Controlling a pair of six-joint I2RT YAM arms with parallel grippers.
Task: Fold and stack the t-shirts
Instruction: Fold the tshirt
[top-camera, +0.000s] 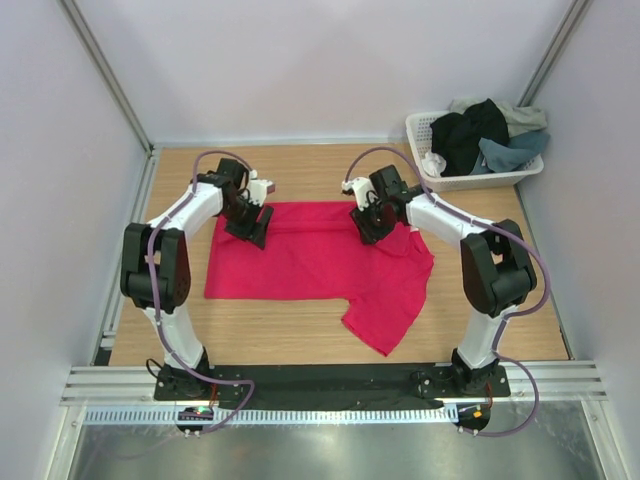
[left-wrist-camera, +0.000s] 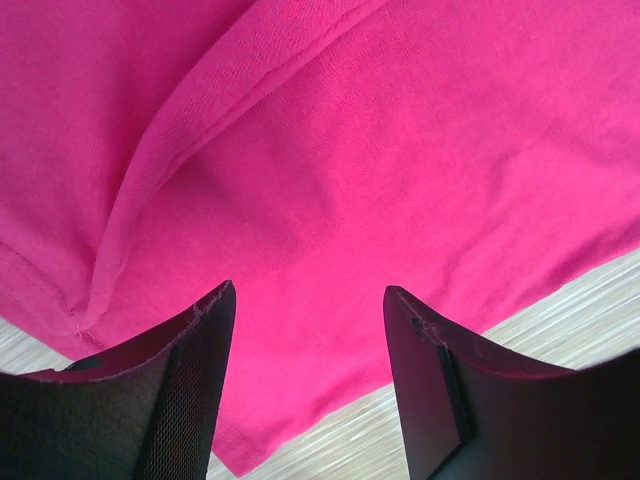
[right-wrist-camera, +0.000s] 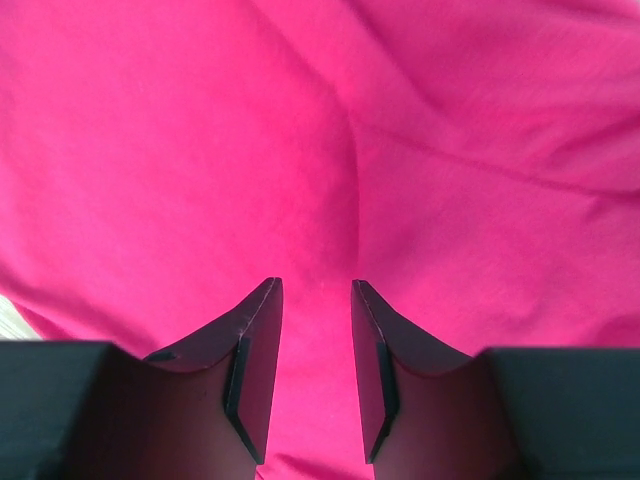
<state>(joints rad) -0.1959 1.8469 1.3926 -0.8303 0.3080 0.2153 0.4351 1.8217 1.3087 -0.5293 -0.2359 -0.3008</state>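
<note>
Shirt in play: a crimson-pink t-shirt lies spread flat on the wooden table. Its long axis runs left to right, and one flap trails toward the near right.
Where the arms stand: both grippers sit over the shirt's far edge, the left gripper near the far left corner and the right gripper right of the middle.
Key relation: the cloth lies directly under both tools and spreads toward the robot from there. Each arm is nearest its own end of that far edge, so a fold would likely bring the edge toward the near side.
Left tool: the jaws stand wide apart with nothing between them. A hemmed fold of cloth and a strip of bare table show below.
Right tool: the jaws are parted by a narrow gap and grip nothing, with only pink cloth beneath.
Contact: whether any fingertip touches the cloth cannot be told.
Other shirts: a black shirt, a slate-blue shirt and a pale grey-green shirt lie heaped in a white basket at the far right, well apart from both arms.
</note>
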